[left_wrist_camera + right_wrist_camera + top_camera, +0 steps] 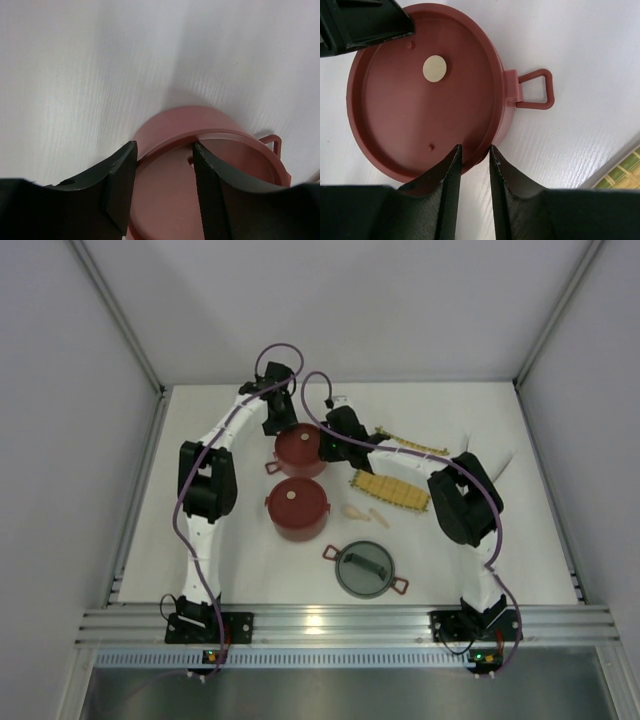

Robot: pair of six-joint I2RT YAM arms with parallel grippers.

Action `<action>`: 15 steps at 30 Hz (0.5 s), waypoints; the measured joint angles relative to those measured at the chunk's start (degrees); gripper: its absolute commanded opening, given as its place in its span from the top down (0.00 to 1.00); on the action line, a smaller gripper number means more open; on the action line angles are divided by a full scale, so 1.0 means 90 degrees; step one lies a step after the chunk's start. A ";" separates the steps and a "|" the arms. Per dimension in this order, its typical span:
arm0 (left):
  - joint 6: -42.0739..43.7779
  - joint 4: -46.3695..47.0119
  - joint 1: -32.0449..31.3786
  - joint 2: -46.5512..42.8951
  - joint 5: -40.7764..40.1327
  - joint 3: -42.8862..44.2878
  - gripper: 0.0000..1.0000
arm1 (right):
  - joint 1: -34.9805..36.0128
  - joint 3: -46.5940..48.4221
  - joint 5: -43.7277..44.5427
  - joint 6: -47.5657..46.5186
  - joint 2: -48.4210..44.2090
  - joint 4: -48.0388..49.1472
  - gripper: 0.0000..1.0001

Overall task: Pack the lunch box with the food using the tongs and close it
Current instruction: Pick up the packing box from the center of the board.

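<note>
Top view first. The lunch box is in pieces on the white table (500, 560). The far tier (300, 455) and the near tier (297, 510) sit one behind the other around the middle, just apart, each with its flat red lid on. The grey domed lid (366, 570) lies by itself closer to the arm bases. Both arms reach in to that far tier: the left gripper (284, 426) at its back-left edge, the right gripper (326, 446) at its right edge. The yellow mat (390, 490) is off to the right, with the cream spoon pieces (365, 512) just in front of it.

Left wrist cam: the left gripper (162, 187) is released, fingers (120, 185) standing well apart. They straddle the raised rim of the far tier (200, 120), one finger outside it and the other over the lid. One small side handle (272, 142) pokes out on the right.

Right wrist cam: looking down on the far tier (410, 125), flat lid with a cream disc (435, 68) in the middle and a loop handle (535, 90) sticking out to the right. The right gripper (475, 162) sits right at the near rim with only a thin gap between its fingers (447, 180). Honestly I can't tell whether it's pinching the rim or just sitting next to it. A corner of the yellow mat (620, 172) shows bottom right.
</note>
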 measured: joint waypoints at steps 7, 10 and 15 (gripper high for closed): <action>0.0046 0.0007 0.0005 0.0036 0.0083 0.0053 0.42 | 0.0075 -0.0002 0.0005 -0.0007 -0.0041 -0.0100 0.70; 0.0063 0.0017 0.0005 0.0039 0.0136 0.0053 0.37 | 0.0107 -0.0046 -0.0041 -0.0002 -0.0119 -0.0175 0.70; 0.0075 0.0085 0.0007 0.0049 0.0185 0.0053 0.30 | 0.0211 -0.0051 -0.0323 -0.0032 -0.0253 -0.0459 0.68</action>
